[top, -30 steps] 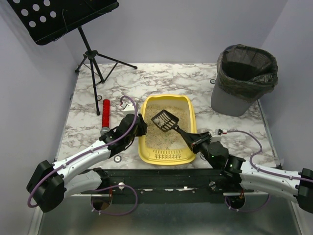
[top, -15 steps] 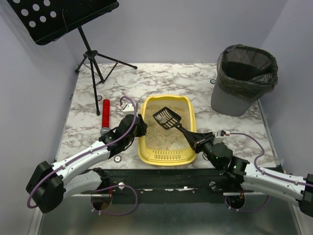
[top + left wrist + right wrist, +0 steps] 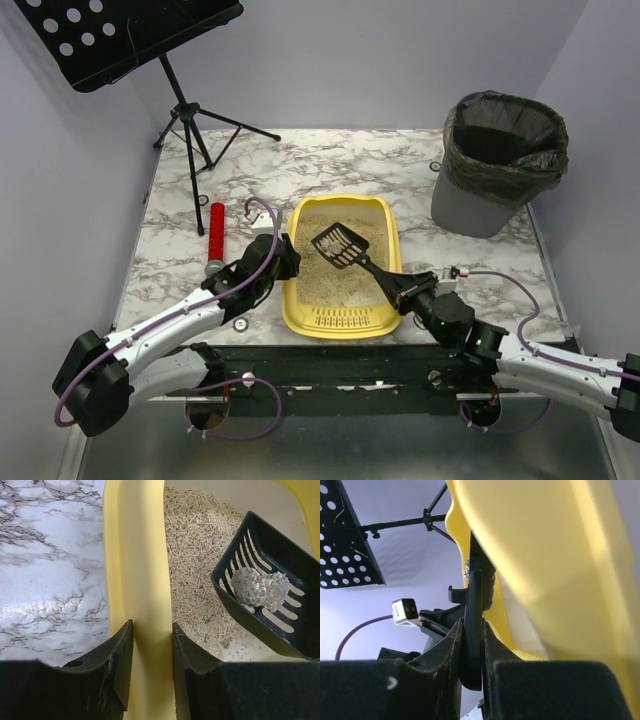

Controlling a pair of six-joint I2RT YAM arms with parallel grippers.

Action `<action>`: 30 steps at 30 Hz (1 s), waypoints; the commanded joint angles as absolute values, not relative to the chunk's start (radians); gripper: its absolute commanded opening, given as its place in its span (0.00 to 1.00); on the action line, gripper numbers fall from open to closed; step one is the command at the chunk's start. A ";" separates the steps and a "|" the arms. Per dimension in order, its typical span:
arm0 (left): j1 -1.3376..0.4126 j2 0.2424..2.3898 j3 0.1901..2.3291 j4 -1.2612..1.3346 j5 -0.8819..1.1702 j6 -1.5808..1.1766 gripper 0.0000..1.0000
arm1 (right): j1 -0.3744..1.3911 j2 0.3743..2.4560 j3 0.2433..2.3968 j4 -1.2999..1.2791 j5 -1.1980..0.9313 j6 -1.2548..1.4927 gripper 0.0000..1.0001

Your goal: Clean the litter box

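Since half a second ago the scoop (image 3: 339, 246) has been tipped a little flatter and drawn slightly nearer the arms, above the litter (image 3: 195, 555). A grey clump (image 3: 259, 586) is carried in its slotted head. Its handle is pinched between the jaws of the right arm (image 3: 520, 350). The litter box (image 3: 296, 300) is set on the counter (image 3: 330, 160) near the front edge, between the two arms. Its left rim is clamped by the jaws of the left arm (image 3: 170, 325).

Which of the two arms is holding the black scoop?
The right arm: its jaws grip the scoop handle, while the left arm only clamps the yellow litter box rim.
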State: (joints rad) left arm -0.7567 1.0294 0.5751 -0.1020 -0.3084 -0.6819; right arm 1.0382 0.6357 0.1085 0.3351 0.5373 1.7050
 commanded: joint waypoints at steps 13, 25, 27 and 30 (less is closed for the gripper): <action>-0.765 1.035 0.548 -0.196 -0.250 -0.701 0.09 | 1.040 0.518 0.175 0.328 0.618 1.478 0.01; -0.765 1.045 0.555 -0.213 -0.259 -0.698 0.09 | 1.040 0.675 0.296 0.254 0.622 1.414 0.00; -0.765 1.039 0.551 -0.210 -0.268 -0.698 0.09 | 1.040 0.595 0.281 0.221 0.667 1.457 0.01; -0.764 1.048 0.549 -0.192 -0.262 -0.692 0.10 | 1.039 0.620 0.258 0.334 0.588 1.327 0.01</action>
